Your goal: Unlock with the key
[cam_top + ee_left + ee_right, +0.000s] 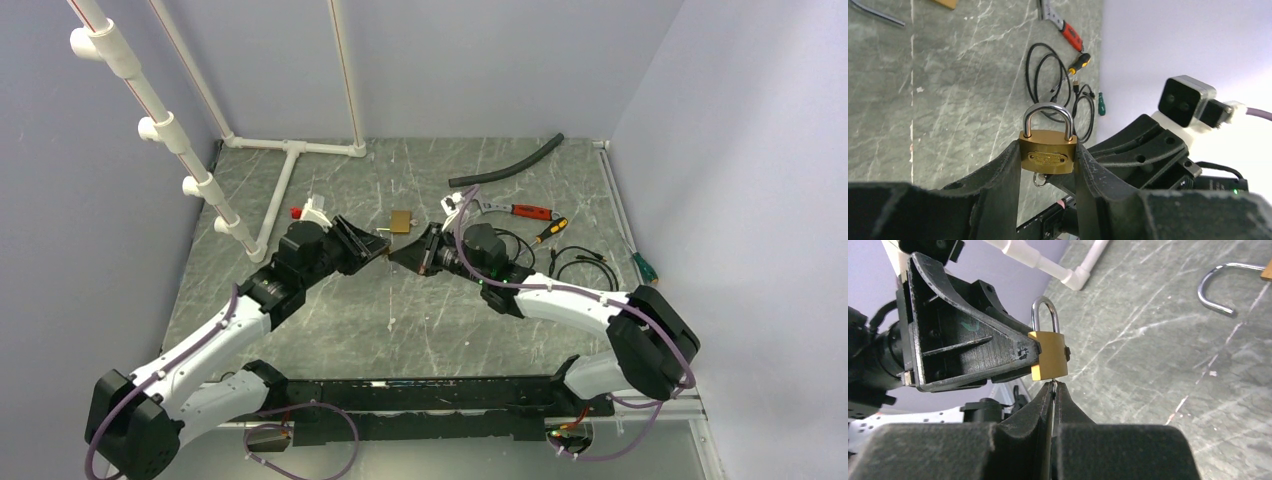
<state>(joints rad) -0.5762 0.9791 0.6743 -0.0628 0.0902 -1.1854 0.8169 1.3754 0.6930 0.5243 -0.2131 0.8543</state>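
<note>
A brass padlock (1048, 151) with a silver shackle, upright and closed, is clamped between the fingers of my left gripper (1048, 155), above the table. My right gripper (1054, 385) comes up under the padlock (1049, 355) with its jaws pressed together on the key (1053, 383). Only a thin metal sliver of the key shows, touching the lock's underside. From the left wrist, the key's small metal ring (1039, 179) hangs just below the lock body. In the top view the left gripper (376, 243) and the right gripper (402, 252) meet tip to tip at mid-table.
A second brass padlock (401, 221) with an open shackle (1220, 290) lies just behind the grippers. A red-handled wrench (510, 209), a screwdriver (550, 230), black cables (585, 262) and a black hose (508, 165) lie to the right. A white pipe frame (290, 170) stands at back left.
</note>
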